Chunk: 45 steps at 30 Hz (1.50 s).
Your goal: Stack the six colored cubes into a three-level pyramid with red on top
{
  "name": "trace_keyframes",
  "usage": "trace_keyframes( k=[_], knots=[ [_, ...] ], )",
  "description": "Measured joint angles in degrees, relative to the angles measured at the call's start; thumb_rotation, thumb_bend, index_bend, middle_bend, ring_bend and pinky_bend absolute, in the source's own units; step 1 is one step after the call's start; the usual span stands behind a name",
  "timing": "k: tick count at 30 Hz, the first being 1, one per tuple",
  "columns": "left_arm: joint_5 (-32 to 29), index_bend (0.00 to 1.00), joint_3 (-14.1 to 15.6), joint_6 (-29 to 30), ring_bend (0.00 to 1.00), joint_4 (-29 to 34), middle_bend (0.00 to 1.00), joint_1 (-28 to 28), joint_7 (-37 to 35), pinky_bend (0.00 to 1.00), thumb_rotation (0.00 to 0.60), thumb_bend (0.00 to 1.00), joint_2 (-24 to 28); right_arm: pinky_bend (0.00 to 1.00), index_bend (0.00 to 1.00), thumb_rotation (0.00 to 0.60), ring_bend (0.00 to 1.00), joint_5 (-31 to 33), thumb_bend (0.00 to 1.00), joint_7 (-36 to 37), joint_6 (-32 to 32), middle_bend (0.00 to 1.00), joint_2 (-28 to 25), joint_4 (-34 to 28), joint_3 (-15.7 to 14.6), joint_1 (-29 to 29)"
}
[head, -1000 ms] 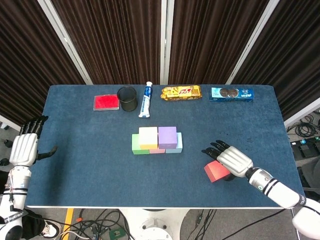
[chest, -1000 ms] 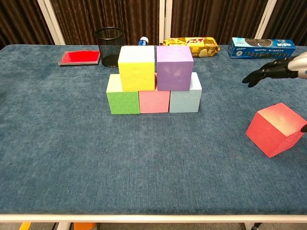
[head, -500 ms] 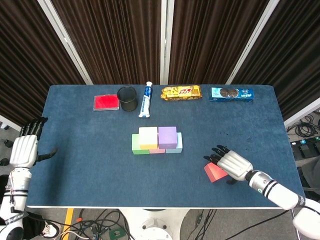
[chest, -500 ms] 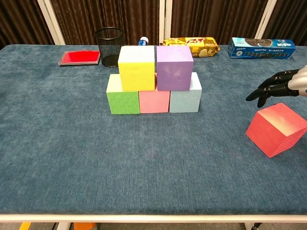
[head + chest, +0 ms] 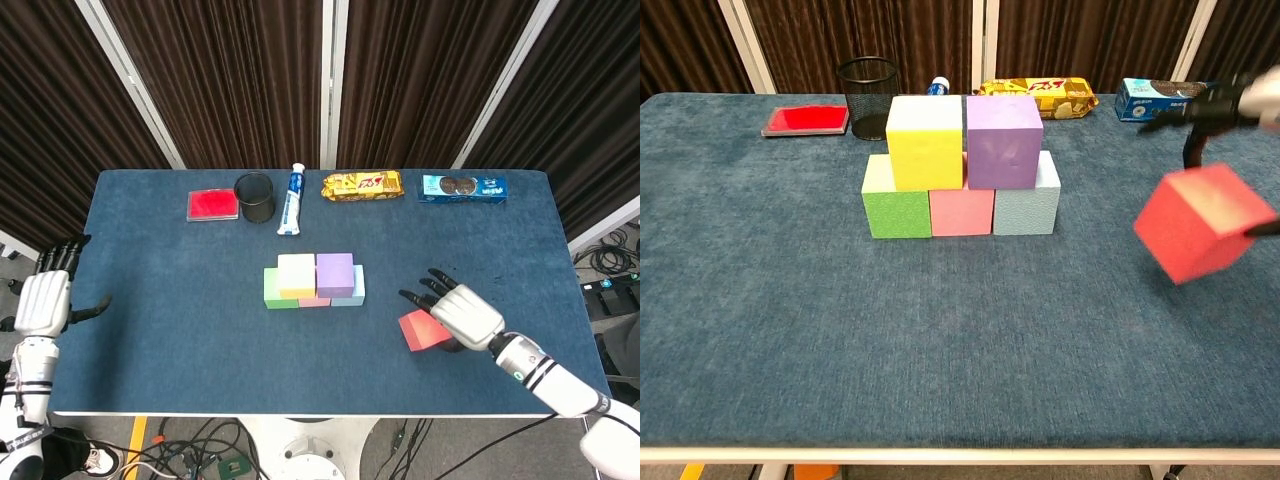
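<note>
Two levels of cubes stand mid-table: green (image 5: pixel 898 210), pink (image 5: pixel 962 210) and light blue (image 5: pixel 1028 205) below, yellow (image 5: pixel 926 140) and purple (image 5: pixel 1004 140) on top. To their right, my right hand (image 5: pixel 462 315) grips the red cube (image 5: pixel 1202 222) with a finger on its far side and the thumb on its near side, and the cube hangs tilted just off the blue table (image 5: pixel 180 330). In the head view the red cube (image 5: pixel 422 330) lies right of and nearer than the stack. My left hand (image 5: pixel 45 300) hangs open beyond the table's left edge, holding nothing.
Along the far edge lie a flat red box (image 5: pixel 212 204), a black mesh cup (image 5: pixel 255 197), a toothpaste tube (image 5: pixel 292 200), a yellow snack pack (image 5: pixel 362 185) and a blue cookie box (image 5: pixel 463 187).
My right hand came down over the red cube, took hold of it and lifted it, carrying it slightly left towards the stack. The left hand barely moved.
</note>
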<state>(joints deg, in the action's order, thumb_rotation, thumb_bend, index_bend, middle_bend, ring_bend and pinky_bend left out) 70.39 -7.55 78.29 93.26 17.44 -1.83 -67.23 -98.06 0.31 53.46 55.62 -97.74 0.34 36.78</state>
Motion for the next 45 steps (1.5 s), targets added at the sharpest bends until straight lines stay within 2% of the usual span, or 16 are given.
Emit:
trace_keyframes(
  k=[5,10,15,20,24,30,36,45],
  knots=[
    [0.50,0.08,-0.36,0.36,0.00,0.76,0.05,-0.83,-1.01,0.05,0.600,0.22,1.14,0.00,0.00,0.600,0.12,6.35,0.17,1.09,-0.82,0.62,-8.09,-9.56,4.03,1.53],
    [0.54,0.08,-0.76,0.03,0.00,1.11,0.05,-1.66,-2.93,0.05,0.600,0.22,2.42,0.00,0.00,0.600,0.13,19.93,0.16,0.67,-7.38,0.64,-16.31,-17.40,9.73,6.95],
    [0.57,0.08,-0.35,-1.40,0.00,1.41,0.05,-2.30,-3.93,0.05,0.600,0.22,3.75,0.00,0.00,0.600,0.15,37.11,0.16,-4.89,-13.05,0.66,-18.70,-20.34,12.89,15.59],
    [2.23,0.08,0.33,-1.83,0.00,1.28,0.05,-3.03,-6.84,0.05,0.600,0.19,4.39,0.00,0.00,0.600,0.16,55.43,0.16,-15.74,-13.73,0.65,-15.61,-21.06,12.21,26.20],
    [4.16,0.08,1.03,-1.55,0.00,0.26,0.05,-4.06,-9.56,0.05,0.600,0.15,4.47,0.00,0.00,0.600,0.17,70.87,0.16,-24.83,-12.12,0.65,-10.57,-20.67,10.51,36.37],
    [5.56,0.08,1.32,-0.81,0.00,-0.58,0.05,-4.95,-10.94,0.05,0.600,0.15,4.50,0.00,0.00,0.600,0.17,89.09,0.16,-35.33,-9.28,0.65,-2.60,-18.08,7.60,50.04],
    [6.74,0.08,1.31,-0.29,0.00,-1.54,0.05,-5.37,-12.44,0.05,0.600,0.15,4.25,0.00,0.00,0.600,0.18,99.65,0.16,-42.06,-6.99,0.65,3.84,-14.20,4.99,57.84],
    [9.36,0.08,1.54,1.37,0.00,-4.34,0.05,-5.98,-13.76,0.05,0.600,0.15,2.82,0.00,0.00,0.600,0.18,105.76,0.16,-45.51,-5.64,0.65,7.12,-10.49,4.44,61.55]
  ],
)
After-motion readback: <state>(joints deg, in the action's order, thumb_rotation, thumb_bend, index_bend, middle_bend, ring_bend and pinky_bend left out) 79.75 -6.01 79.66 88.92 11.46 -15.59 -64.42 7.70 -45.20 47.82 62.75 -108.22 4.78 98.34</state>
